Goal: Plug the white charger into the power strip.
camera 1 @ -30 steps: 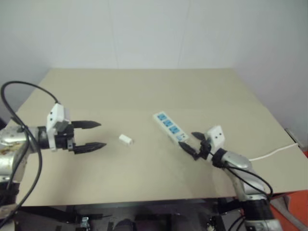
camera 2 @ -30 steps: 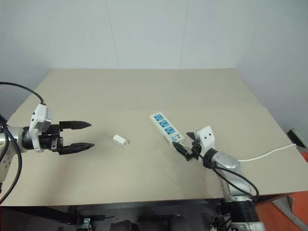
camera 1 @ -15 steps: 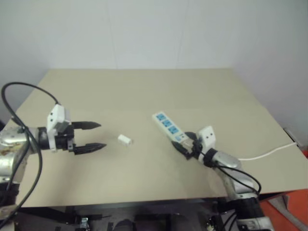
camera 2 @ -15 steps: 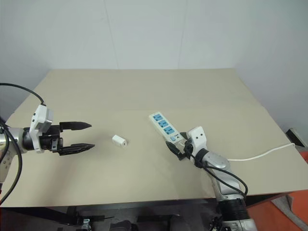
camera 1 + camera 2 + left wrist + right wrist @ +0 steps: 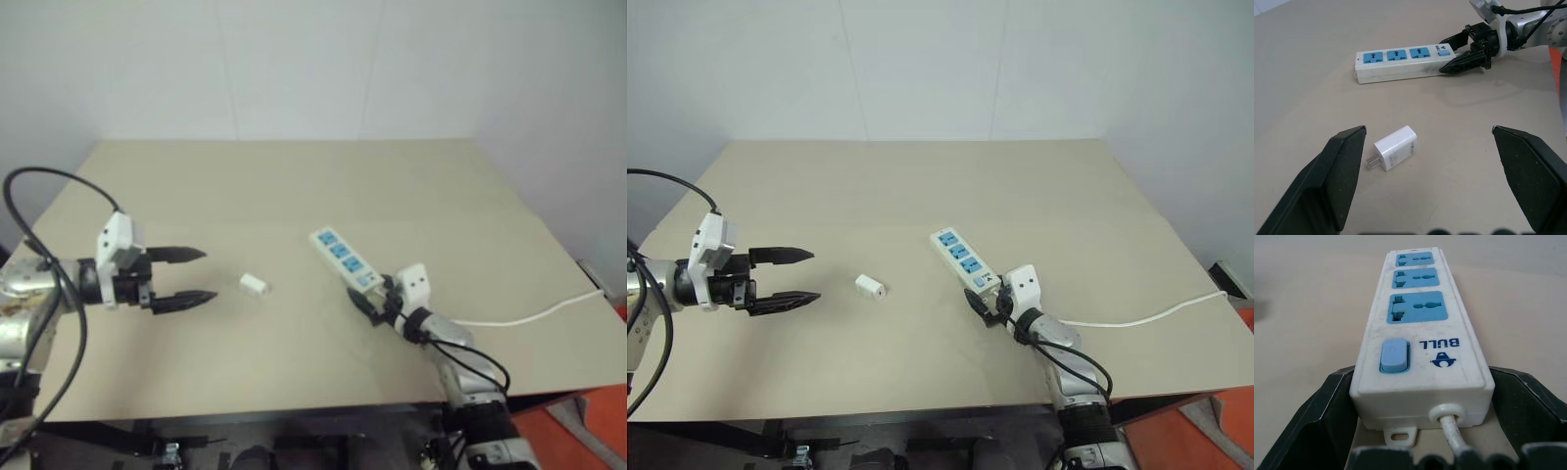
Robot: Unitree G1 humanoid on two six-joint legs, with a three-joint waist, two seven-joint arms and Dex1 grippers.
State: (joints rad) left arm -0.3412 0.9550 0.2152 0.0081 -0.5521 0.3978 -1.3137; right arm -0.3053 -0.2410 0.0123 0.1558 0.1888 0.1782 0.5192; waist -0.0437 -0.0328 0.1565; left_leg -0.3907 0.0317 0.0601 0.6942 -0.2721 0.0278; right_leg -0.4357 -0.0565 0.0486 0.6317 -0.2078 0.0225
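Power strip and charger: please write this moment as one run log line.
right claw: open, straddling power strip cord end | left claw: open | white charger: lying loose, unplugged

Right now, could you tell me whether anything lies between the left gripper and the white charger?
Nothing visible does. The white charger lies on bare table just ahead of the open left gripper, its prongs toward one finger.

Bare test room, plain beige table [image 5: 921, 176], blank white walls [image 5: 921, 69]
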